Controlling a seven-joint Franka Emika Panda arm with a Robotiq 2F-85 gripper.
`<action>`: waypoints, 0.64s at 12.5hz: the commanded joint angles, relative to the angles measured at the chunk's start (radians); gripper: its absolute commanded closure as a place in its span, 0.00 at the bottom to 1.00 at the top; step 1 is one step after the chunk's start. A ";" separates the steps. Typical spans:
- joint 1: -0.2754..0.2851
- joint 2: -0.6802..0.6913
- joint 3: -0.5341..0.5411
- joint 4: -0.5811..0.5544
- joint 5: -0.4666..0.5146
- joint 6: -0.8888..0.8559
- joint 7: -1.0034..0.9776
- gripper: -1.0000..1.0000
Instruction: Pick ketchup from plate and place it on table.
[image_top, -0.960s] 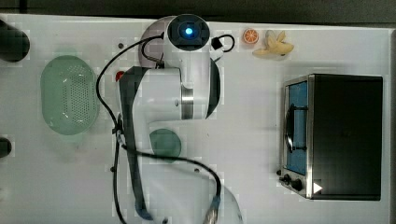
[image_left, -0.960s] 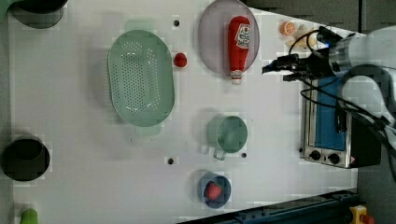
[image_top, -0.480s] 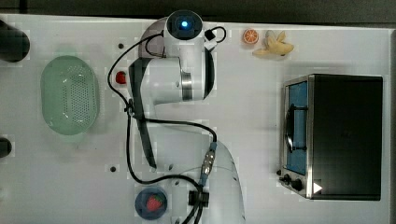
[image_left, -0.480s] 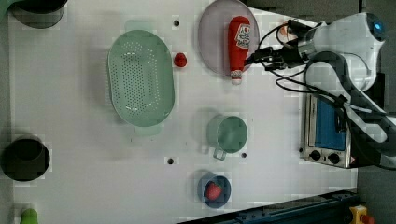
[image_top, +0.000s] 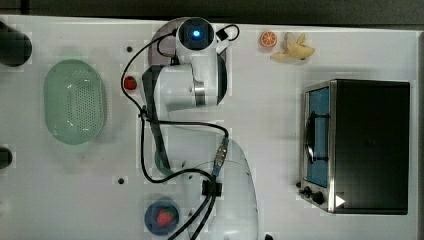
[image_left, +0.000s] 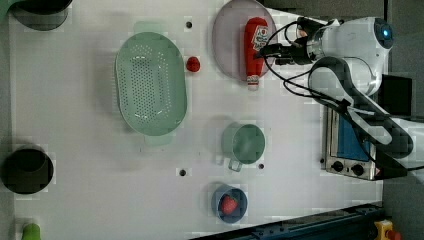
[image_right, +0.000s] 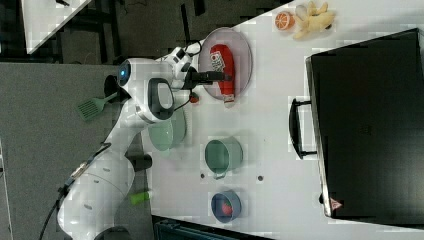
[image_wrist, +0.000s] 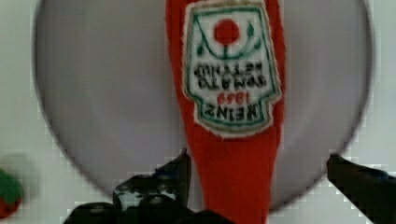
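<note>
Top view: arm folded over the plate; strawberry on the tabletop just beside the plate, colander farther toward the top view's left.

Left view: ketchup bottle lying flat on the plate, long axis running up-down in frame, cap overhanging the plate's lower rim. Pincer reaches in from the left view's right, level with the bottle's middle, apparently just above it.

Right view: pincer over the ketchup bottle, forearm stretched out from the plate's left.

Wrist view: pincer spread wide, one finger either side of the bottle's neck, not gripping; long axis runs between the fingers.
</note>
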 joint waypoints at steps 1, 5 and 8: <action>0.013 0.024 -0.004 0.015 0.001 0.052 -0.046 0.00; 0.015 0.064 -0.007 0.016 0.000 0.118 -0.046 0.00; 0.016 0.074 -0.009 0.016 0.000 0.121 -0.046 0.29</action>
